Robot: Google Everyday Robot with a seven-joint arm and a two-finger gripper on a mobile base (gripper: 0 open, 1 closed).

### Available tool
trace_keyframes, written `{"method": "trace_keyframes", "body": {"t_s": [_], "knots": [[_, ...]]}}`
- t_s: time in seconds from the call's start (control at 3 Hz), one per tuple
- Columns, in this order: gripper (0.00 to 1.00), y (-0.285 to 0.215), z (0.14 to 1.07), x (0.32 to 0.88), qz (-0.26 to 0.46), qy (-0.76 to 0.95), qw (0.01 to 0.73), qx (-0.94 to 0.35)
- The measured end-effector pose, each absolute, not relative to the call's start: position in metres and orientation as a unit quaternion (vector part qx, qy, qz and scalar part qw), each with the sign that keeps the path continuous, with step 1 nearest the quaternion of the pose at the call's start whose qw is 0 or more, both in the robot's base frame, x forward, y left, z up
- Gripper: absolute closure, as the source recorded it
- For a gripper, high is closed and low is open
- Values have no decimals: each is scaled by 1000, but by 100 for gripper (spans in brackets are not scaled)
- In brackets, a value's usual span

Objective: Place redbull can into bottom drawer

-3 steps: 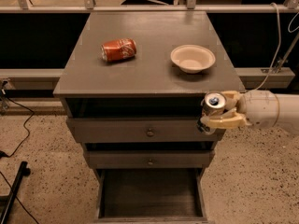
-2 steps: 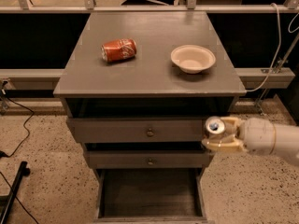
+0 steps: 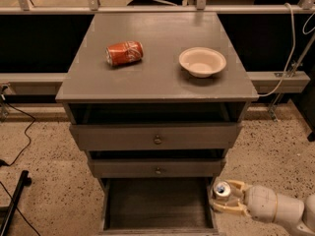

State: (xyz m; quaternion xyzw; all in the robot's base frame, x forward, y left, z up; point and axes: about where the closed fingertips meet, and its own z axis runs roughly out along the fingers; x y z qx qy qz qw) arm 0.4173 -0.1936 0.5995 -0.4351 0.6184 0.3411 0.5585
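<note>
Orange-red soda can lies on its side at 10 o'clock on the bench; it is no part of this job. Below, the bottom drawer stands pulled out, its dark floor bare. The pale bowl sits at 2 o'clock on the bench. At 3 o'clock from the drawer's opening, the redbull can stands upright, tab up, clamped between the 2 fingers of the tool. It is just outside or above the drawer's right wall; I cannot tell which. The step in hand looks like carrying the can in. To do it well, travel toward 9 o'clock until the can is over the middle of the floor, clear of the right wall and of the middle drawer at 12 o'clock. Keep it upright, lower until it rests, and only then part the fingers.
</note>
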Motion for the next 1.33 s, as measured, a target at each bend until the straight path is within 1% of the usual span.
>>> {"method": "trace_keyframes", "body": {"t_s": [0.33, 1.0, 1.33], "knots": [[100, -193, 556, 404, 356, 626, 554, -417], [100, -191, 544, 403, 358, 634, 547, -412], [100, -206, 500, 423, 322, 648, 551, -416]]}}
